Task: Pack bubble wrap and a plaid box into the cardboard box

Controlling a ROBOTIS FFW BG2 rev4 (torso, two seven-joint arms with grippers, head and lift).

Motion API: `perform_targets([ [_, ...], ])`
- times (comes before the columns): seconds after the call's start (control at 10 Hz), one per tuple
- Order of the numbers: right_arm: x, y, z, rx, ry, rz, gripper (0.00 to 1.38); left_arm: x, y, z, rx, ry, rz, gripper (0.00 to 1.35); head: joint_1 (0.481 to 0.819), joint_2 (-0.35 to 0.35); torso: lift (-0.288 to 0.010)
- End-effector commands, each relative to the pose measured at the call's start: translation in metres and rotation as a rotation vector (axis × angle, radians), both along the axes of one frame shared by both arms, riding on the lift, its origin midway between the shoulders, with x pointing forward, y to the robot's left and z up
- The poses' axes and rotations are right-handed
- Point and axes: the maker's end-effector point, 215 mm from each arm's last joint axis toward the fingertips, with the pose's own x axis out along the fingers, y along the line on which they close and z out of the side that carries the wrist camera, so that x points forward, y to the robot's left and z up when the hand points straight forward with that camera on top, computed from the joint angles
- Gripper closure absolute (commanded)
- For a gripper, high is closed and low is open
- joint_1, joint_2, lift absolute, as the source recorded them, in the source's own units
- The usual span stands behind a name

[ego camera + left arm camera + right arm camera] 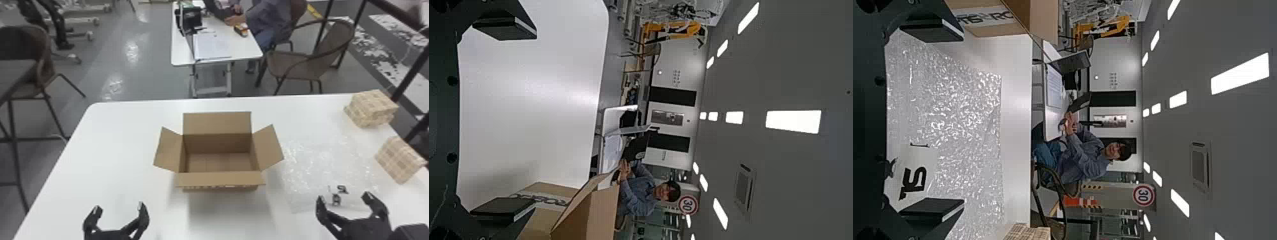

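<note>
- Left claw (118, 207), lower left: wide open, empty.
- Right claw (344, 197), lower right: likewise.
- Cardboard box (220, 179), centre, flaps splayed.
- Bubble wrap (328, 159), right, flat on table (111, 134).
- Plaid boxes (375, 103), far right.
- Chair (290, 63), upper right.

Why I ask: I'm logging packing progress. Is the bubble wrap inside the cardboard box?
No, the bubble wrap lies spread on the table, to the right of the cardboard box.

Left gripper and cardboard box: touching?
Apart. The head view shows a strip of white tabletop between the left gripper and the cardboard box, on the box's near left side.
</note>
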Motion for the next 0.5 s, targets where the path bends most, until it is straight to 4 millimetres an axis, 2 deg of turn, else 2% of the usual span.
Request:
perform_targets([
  [0.0,-0.0006,0.0001,0.0,0.0,0.0,0.001,0.12,0.0004,-0.0018,0.0009,-0.003,-0.004,0.0,0.12,0.695,0.05,-0.073],
  [0.4,0.0,-0.0005,-0.0011,-0.001,0.005,0.001,0.12,0.0002,0.0001,0.0028,-0.001,-0.01,0.004,0.11,0.695,0.05,-0.073],
])
